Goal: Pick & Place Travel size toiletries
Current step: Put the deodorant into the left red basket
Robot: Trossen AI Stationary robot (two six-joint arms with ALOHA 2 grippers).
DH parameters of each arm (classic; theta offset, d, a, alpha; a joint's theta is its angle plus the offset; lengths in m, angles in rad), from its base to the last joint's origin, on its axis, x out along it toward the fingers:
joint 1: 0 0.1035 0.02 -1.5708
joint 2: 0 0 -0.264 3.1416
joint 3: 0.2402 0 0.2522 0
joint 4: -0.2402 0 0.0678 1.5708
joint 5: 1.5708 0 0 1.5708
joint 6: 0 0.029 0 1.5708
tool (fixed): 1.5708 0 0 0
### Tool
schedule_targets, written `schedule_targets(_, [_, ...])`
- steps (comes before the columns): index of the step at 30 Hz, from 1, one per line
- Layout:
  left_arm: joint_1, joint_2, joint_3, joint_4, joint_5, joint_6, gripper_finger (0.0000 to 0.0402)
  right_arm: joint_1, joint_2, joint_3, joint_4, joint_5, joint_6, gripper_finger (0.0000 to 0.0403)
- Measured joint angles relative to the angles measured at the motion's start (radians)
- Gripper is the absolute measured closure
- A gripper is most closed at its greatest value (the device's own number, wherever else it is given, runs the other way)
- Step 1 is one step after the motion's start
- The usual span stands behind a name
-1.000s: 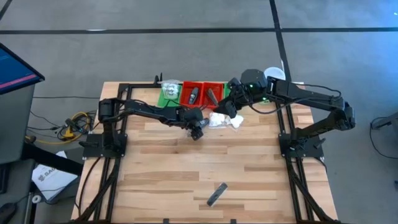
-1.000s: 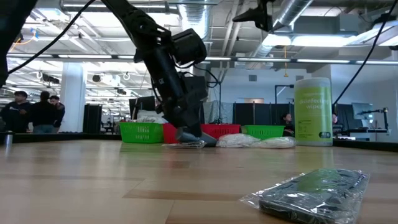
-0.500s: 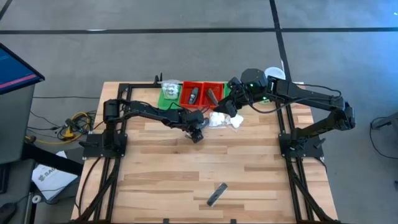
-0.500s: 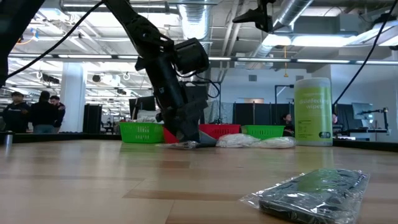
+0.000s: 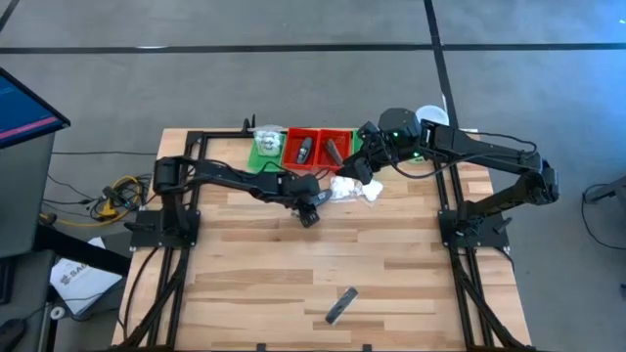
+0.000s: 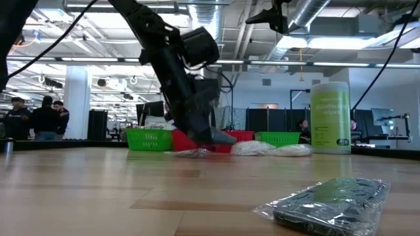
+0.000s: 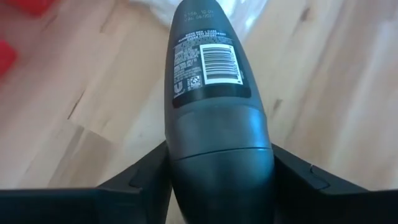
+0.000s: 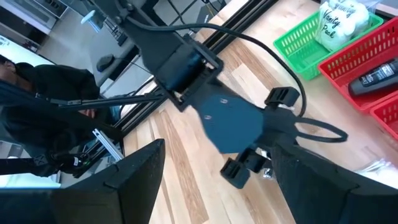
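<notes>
Left gripper [image 5: 311, 209]: fingers pressed against both sides of a dark grey oval deodorant stick [image 7: 212, 118], low over the worktop [image 5: 293, 264] just before the red trays [image 5: 316, 147]. Right gripper [image 5: 364, 166]: jaws spread wide, empty, over white packets [image 5: 354, 188]. A wrapped dark bar [image 5: 340, 305] lies well apart, near the worktop's front edge.

Even overhead light, faint shadows; the left wrist view's background looks perhaps blurred.
</notes>
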Motion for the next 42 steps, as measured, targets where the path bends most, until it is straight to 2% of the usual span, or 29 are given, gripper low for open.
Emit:
schedule_targets(7, [-0.012,-0.134,0.0,-0.058,-0.009,-0.071,0.0209,0.0,0.0,0.0,0.006,0.0,0.002,0.0119])
schedule_targets(11, [0.012,-0.239,0.0,-0.097,-0.059,-0.123,0.0209,0.0,0.0,0.0,0.027,0.0,0.008,0.0119])
schedule_targets(17, [0.11,-0.376,0.001,-0.198,-0.211,-0.229,0.0209,-0.001,0.0,0.0,0.097,0.0,0.045,0.0119])
schedule_targets(22, [0.211,-0.412,0.002,-0.223,-0.209,-0.236,0.0209,-0.015,0.0,0.0,0.158,0.0,0.072,0.0119])
schedule_targets(29, [0.289,-0.315,0.028,-0.233,-0.144,-0.252,0.0209,-0.045,0.0,0.0,0.164,-0.029,0.082,0.0119])
schedule_targets(32, [0.299,-0.219,0.098,-0.258,-0.13,-0.211,0.0209,-0.066,0.0,0.0,0.165,-0.066,0.077,0.0119])
schedule_targets(37, [0.308,-0.064,0.254,-0.407,-0.161,-0.124,0.0209,-0.122,0.0,0.0,0.164,-0.16,0.047,0.0119])
schedule_targets(42, [0.334,0.011,0.31,-0.432,-0.164,-0.088,0.0209,-0.162,0.0,0.0,0.164,-0.219,0.044,0.0119])
